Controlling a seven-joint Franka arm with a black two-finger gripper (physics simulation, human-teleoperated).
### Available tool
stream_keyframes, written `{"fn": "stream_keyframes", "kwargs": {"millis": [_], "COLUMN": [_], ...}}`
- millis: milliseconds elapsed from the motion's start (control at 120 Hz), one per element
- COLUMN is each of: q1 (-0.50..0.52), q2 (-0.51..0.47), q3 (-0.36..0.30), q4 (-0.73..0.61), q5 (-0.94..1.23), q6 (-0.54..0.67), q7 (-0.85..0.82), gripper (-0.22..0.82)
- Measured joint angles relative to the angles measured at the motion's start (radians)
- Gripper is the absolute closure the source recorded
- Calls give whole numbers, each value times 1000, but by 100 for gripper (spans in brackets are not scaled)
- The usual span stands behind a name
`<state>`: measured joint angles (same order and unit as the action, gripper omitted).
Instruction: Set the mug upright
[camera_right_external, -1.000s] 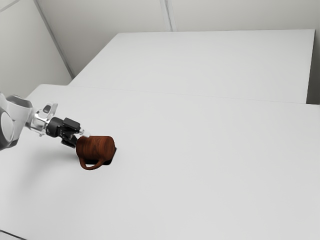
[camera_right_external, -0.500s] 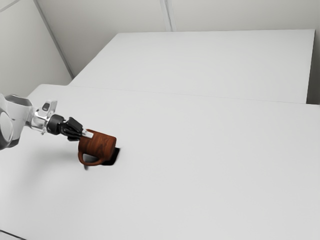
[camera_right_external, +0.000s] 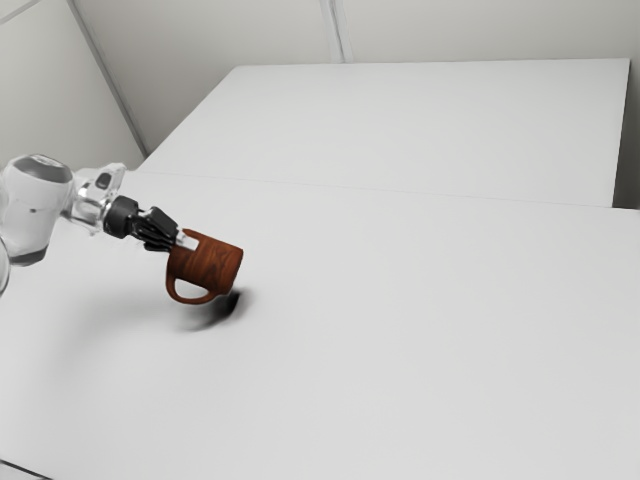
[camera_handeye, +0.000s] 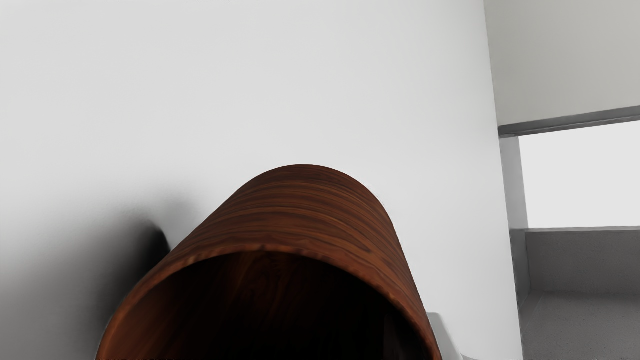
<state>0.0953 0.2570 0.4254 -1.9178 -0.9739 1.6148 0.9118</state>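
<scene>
The mug, its wall pinched by the fingers, has risen off the worktop and hangs tilted above it, mouth partly up; it likely needs more turning to stand upright.

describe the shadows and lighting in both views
Exterior view: a soft shadow on the white table below the mug, darkest toward the exterior view's right; wrist view: the mug's inside falls nearly to black, its shadow fading to pale grey.
</scene>
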Motion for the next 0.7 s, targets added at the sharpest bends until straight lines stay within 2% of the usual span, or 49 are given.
{"fn": "stream_keyframes", "kwargs": {"millis": [108,217,325,492,700], "q1": [-86,-158,-229,-273,-323], "q2": [-58,-118,-154,-180,-190], "q3": [-3,-3,-2,-2,-1], "q4": [-14,-84,-111,-150,-174], "q5": [143,283,431,576,678], "q6": [136,279,377,456,493], "q7": [-98,-203,-326,-515,-734], "gripper": [79,79,79,79,79]}}
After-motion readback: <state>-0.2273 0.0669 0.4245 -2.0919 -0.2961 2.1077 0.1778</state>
